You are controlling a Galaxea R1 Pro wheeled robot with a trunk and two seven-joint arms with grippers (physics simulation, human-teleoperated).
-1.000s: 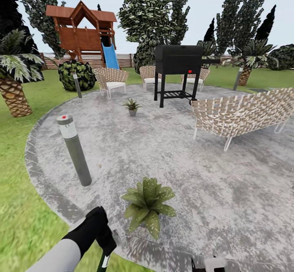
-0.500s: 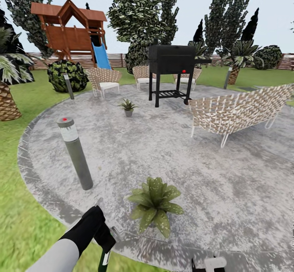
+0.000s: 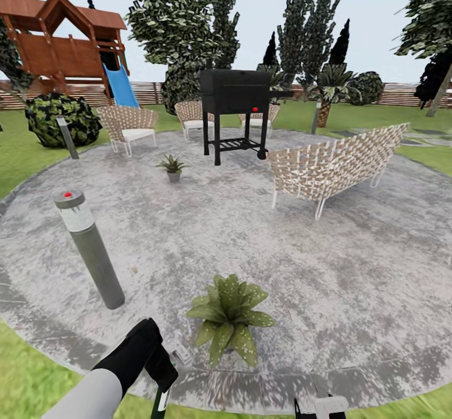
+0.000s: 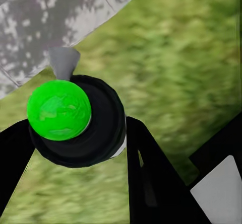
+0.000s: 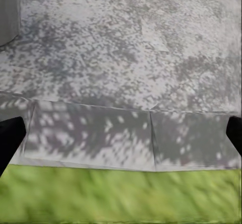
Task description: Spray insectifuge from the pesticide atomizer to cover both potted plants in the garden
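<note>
Head view: the left gripper (image 3: 164, 386) holds the pesticide atomizer (image 3: 159, 402) at the patio (image 3: 351, 281) near edge, beside one potted plant (image 3: 227, 317); the second potted plant (image 3: 172, 167) stands near the grill (image 3: 235, 92).
Left wrist view: fingers (image 4: 151, 178) pinch the atomizer (image 4: 75, 121) over grass (image 4: 176, 58).
Right wrist view: right fingertips (image 5: 10, 136) spread wide over the patio edge

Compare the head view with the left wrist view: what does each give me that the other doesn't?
Head view alone: both potted plants, the near one just ahead of the left arm and the far one by the wicker chair, plus the grill, the wicker sofa and the grey bollard.

Left wrist view alone: a close look down on the pesticide atomizer, bright green on top with a pale nozzle, held between the left gripper's jaws.

Shared: the stone patio's edge meeting the lawn.
</note>
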